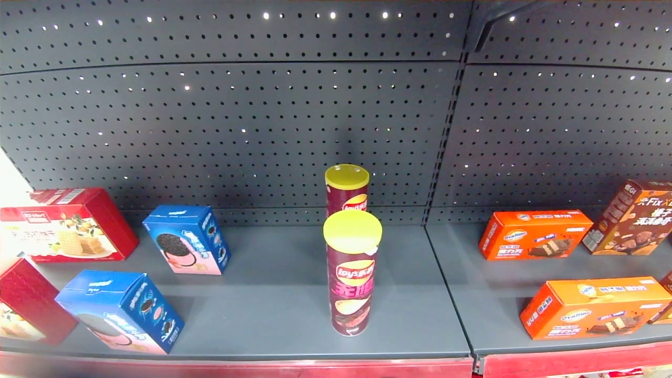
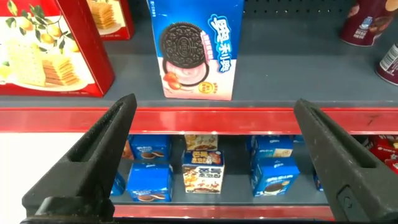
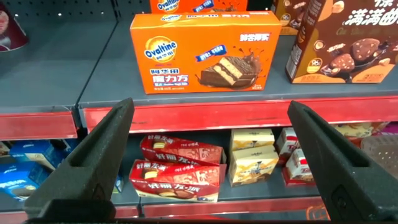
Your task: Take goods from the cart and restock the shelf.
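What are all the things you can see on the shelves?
chip cans: two, maroon with yellow lids, upright mid-shelf, one behind the other
cookie boxes: two, blue, left of the cans, one front, one back
cracker boxes: two, red, far left
orange boxes: two, orange, right section, one front, one back
brown boxes: two, brown, far right, one front, one back
shelf: one, grey with a red front edge
pegboard: grey, behind the shelf
lower boxes: several, blue, red and cream, on the shelf below
left gripper: one, black, open, before the front cookie box
right gripper: one, black, open, before the front orange box
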You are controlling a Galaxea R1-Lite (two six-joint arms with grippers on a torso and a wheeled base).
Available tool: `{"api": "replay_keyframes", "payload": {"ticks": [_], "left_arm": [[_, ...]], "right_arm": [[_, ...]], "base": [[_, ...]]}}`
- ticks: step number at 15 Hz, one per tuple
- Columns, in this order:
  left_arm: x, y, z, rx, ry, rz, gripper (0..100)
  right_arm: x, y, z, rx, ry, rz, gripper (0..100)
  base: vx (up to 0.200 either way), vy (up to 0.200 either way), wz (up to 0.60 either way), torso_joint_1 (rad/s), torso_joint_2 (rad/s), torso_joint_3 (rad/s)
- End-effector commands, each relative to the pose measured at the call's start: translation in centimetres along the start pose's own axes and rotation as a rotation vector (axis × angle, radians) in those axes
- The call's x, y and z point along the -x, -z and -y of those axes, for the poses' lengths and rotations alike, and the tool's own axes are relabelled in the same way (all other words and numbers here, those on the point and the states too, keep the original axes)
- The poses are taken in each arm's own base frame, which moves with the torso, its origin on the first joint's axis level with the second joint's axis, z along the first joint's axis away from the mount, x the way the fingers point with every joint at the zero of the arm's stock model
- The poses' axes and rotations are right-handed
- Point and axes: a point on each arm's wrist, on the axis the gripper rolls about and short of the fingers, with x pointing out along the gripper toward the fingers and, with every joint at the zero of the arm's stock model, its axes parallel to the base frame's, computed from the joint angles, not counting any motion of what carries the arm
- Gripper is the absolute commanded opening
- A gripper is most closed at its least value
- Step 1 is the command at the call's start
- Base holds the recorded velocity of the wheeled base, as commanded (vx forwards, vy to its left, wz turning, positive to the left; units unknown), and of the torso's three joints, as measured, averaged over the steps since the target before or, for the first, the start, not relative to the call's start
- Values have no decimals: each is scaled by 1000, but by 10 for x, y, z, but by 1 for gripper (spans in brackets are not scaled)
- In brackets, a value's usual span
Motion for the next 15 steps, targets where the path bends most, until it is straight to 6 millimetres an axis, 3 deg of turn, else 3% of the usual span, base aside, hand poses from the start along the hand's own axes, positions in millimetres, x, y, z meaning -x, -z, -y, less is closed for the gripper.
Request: {"api": "replay_keyframes", "payload": {"ticks": [1,15], "left_arm": [[0,0,0,2,-2,-3,100],[0,0,0,2,-2,-1,100]], "right_arm": [[0,0,0,0,0,-1,100],[0,0,0,0,-3,-1,100]], "base": [[0,0,0,0,0,0],[0,0,0,0,0,0]]}}
